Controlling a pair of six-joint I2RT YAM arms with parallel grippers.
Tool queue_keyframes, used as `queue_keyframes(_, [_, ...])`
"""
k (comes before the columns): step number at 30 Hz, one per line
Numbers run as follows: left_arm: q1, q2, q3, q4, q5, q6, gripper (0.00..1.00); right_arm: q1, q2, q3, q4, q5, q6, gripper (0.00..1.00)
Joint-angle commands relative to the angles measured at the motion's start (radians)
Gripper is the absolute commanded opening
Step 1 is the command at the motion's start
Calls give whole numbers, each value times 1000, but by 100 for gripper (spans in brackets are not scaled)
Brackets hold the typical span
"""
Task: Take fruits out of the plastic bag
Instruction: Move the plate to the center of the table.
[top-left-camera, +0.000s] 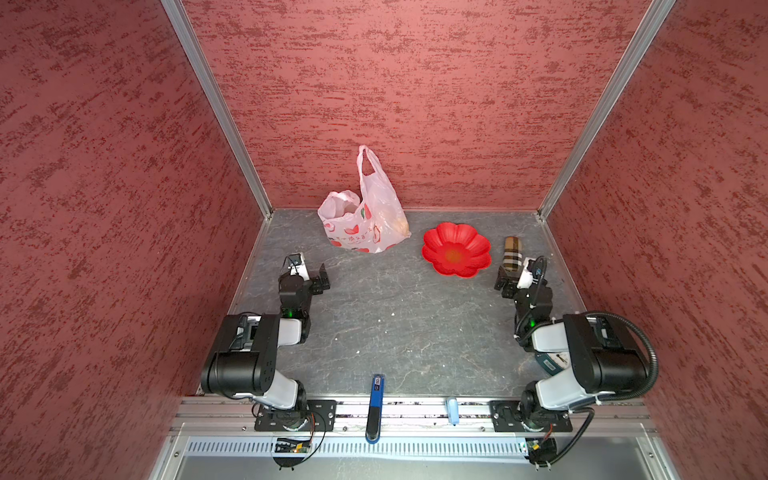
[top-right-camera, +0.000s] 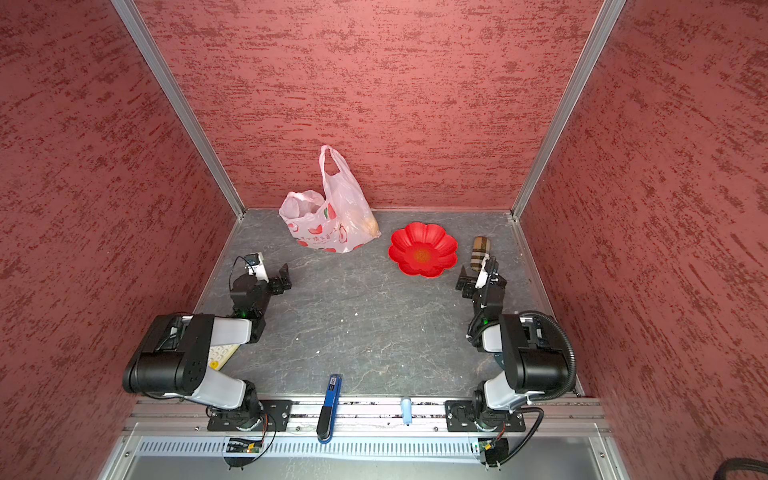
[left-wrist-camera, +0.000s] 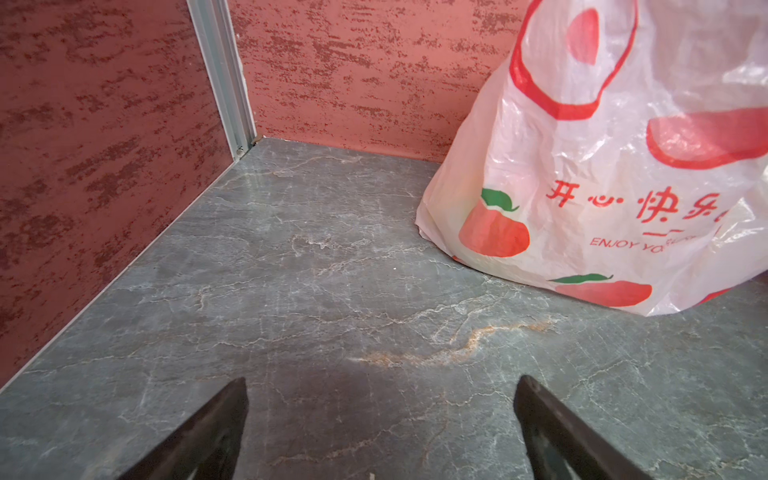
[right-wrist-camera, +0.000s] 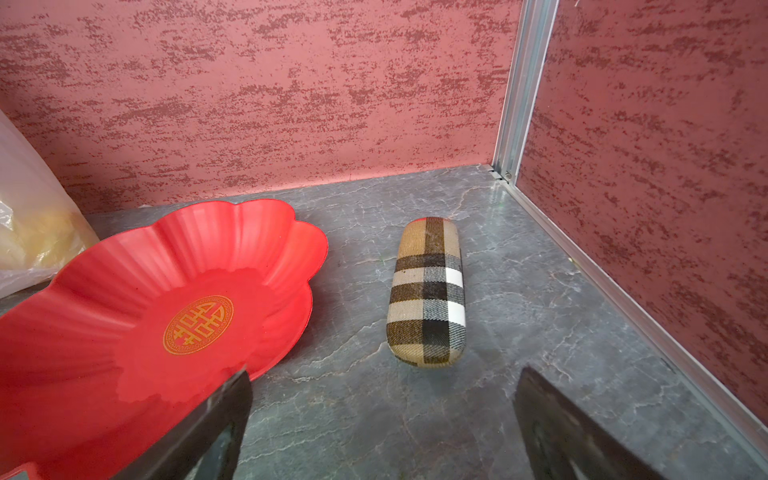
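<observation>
At the back of the surface (top-left-camera: 395, 324) the bag (top-left-camera: 353, 232) sits with fruits (top-left-camera: 400, 226) showing through it, well apart from both spread, empty jaws, so we may pinch only thin film and drag or tip it.

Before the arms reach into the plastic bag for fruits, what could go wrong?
The plastic bag is thin and loose: the left gripper may pinch film, not fruit, and drag it.
The fruits show only dimly through the film, so aiming is uncertain.
The right gripper hangs near the plaid glasses case and red flower-shaped plate; swinging across might knock them.
</observation>
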Motion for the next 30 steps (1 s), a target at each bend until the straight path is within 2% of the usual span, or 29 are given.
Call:
queue_keyframes(1, [9, -148, -13, -67, -27, -26, 99, 5, -138, 34, -119, 68, -7, 99])
queue_keyframes(3, [18, -280, -1, -199, -27, -66, 99, 5, -248, 70, -299, 124, 16, 99])
queue_keyframes(6, [105, -462, 88, -561, 4, -282, 99, 3, -446, 84, -484, 183, 123, 99])
queue_keyframes(8, [219, -519, 138, -730, 125, -403, 99, 0, -559, 146, -699, 216, 209, 99])
queue_keyframes(10, [331, -548, 141, -736, 318, -464, 99, -2, -628, 216, -857, 165, 249, 99])
queue_keyframes(12, [363, -572, 157, -763, 368, -487, 99, -3, -666, 261, -932, 82, 270, 99])
queue_keyframes(16, [302, -571, 305, -963, 313, -439, 99, -3, -669, 356, -1082, 45, 395, 99])
queue_keyframes(20, [191, -512, 459, -1129, 274, -364, 99, -3, -564, 510, -1221, -62, 416, 99])
queue_keyframes(22, [133, -481, 517, -1188, 247, -335, 99, -3, -494, 602, -1322, -69, 444, 99])
queue_keyframes(25, [46, -447, 571, -1232, 211, -315, 99, -3, -367, 731, -1447, -123, 465, 93])
queue_keyframes(30, [-89, -410, 596, -1241, 183, -315, 99, -3, -163, 836, -1501, -189, 488, 81])
